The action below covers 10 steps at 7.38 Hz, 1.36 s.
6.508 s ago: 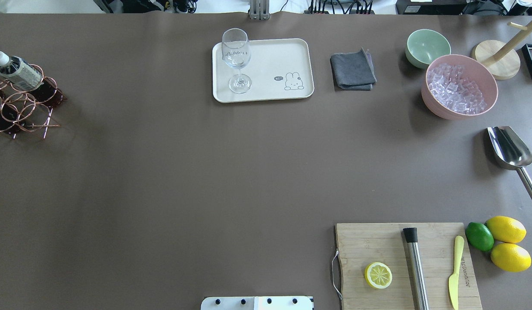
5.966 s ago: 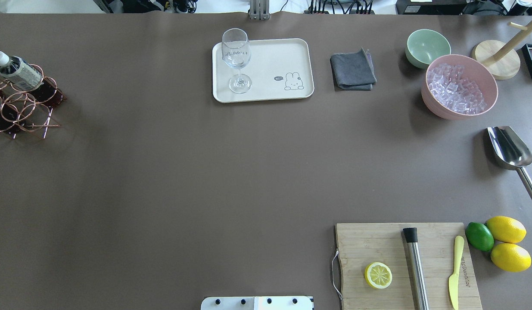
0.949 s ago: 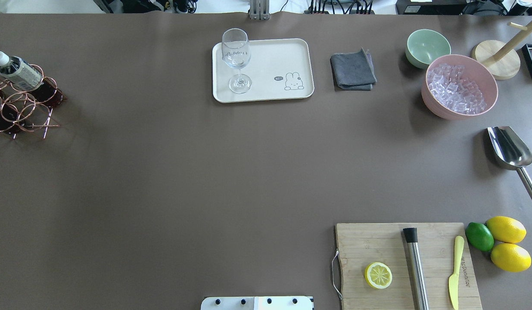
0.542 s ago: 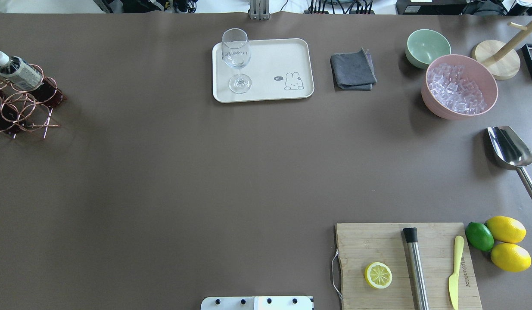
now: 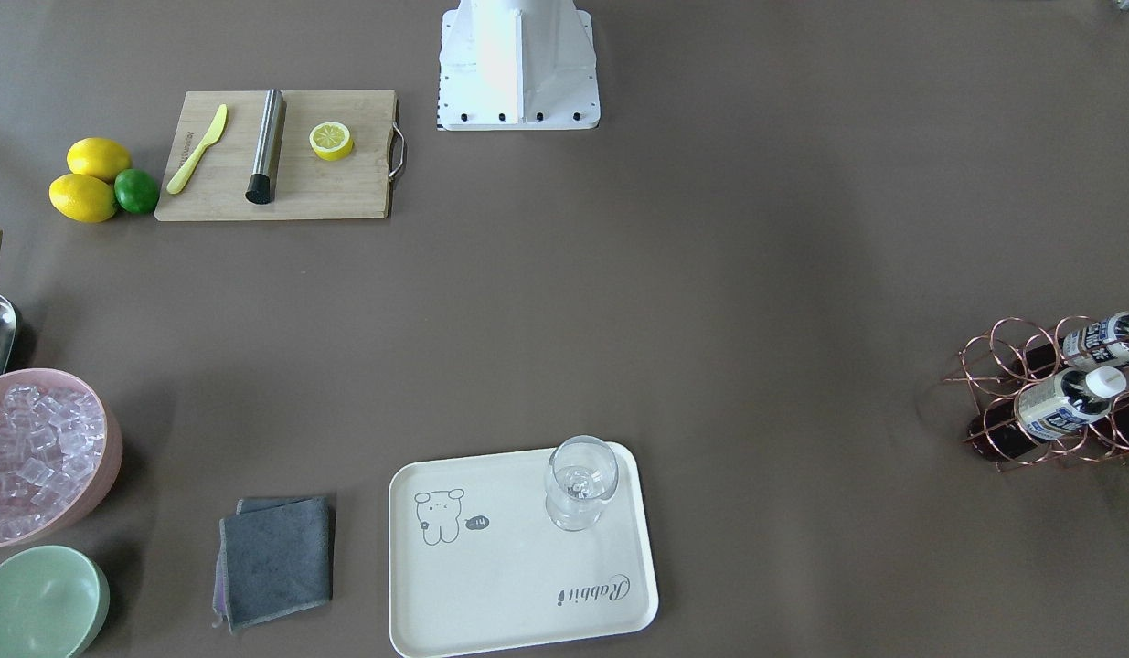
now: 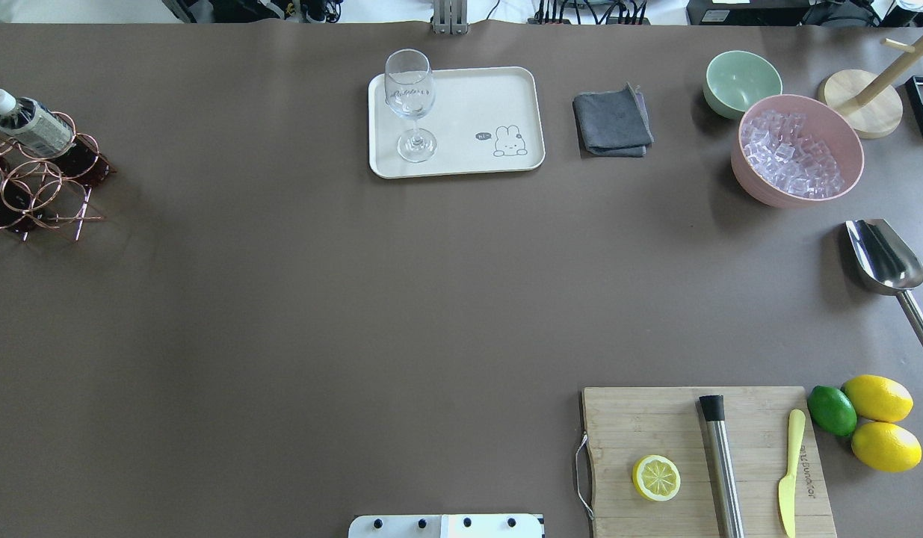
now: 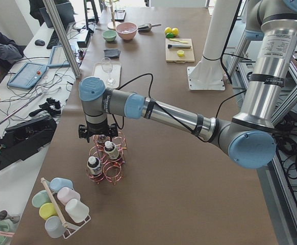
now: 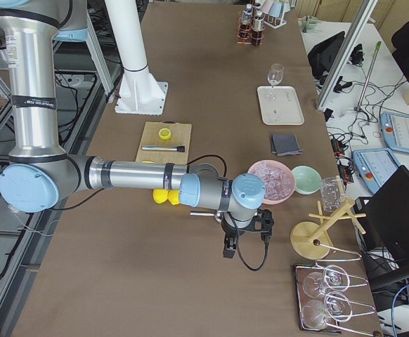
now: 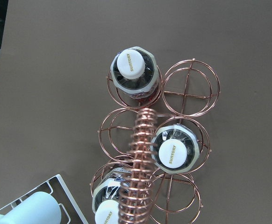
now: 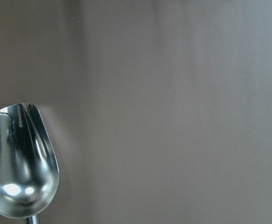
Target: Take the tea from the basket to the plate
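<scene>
Tabletop with both arms reaching out to opposite ends.

**Left arm.** In the left side view the near arm runs low and almost level from its elbow out to the left end of the tabletop. There the wrist turns down, and the left claw points straight down just above the basket. Its fingers are wide apart. Its wrist camera looks straight down along the coiled handle.

**Task objects.** The three tea bottles stand upright in the basket's rings, white caps up. One is in the far left ring, one is just right of the handle, and one is at the near edge, partly cut off by the frame. In the overhead view the basket sits at the left edge. The plate lies well apart from it at the far middle, with a stemmed glass upright on its left part. No bottle is on the plate.

**Right arm.** In the right side view the near arm stretches level across the right end of the tabletop. The wrist is bent down, and the right claw hangs over bare tabletop near the pink bowl of ice. Its fingers are wide apart too. Its wrist camera shows the metal scoop at lower left, lying on the tabletop.
</scene>
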Each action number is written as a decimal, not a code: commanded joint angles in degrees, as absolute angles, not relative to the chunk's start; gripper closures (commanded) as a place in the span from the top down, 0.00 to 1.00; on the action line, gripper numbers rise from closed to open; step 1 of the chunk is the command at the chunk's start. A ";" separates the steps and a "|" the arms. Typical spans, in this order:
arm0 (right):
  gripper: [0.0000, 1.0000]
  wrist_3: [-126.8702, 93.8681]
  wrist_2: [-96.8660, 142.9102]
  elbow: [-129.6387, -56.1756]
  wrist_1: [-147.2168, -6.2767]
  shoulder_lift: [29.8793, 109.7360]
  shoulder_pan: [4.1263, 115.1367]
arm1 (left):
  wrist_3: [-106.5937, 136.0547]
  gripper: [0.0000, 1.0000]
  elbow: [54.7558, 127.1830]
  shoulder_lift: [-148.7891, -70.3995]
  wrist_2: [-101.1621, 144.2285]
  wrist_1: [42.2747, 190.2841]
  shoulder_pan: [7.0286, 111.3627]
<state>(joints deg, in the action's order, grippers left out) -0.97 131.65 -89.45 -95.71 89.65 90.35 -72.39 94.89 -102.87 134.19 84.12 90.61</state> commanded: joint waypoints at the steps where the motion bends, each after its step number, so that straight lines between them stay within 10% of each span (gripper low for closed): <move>1: 1.00 -0.97 131.57 -89.47 -95.71 89.65 90.35 | -72.33 0.98 94.22 -104.06 134.47 83.50 90.53; 7: 1.00 -0.97 131.57 -89.38 -95.71 89.65 90.35 | -72.77 0.77 94.22 -104.85 134.56 84.11 88.51; 8: 1.00 -0.97 131.57 -89.38 -95.71 89.65 90.35 | -74.08 0.64 94.04 -104.77 134.04 84.02 88.33; 10: 1.00 -0.97 131.57 -89.47 -95.71 89.65 90.35 | -74.27 0.09 94.13 -104.41 134.03 83.67 88.33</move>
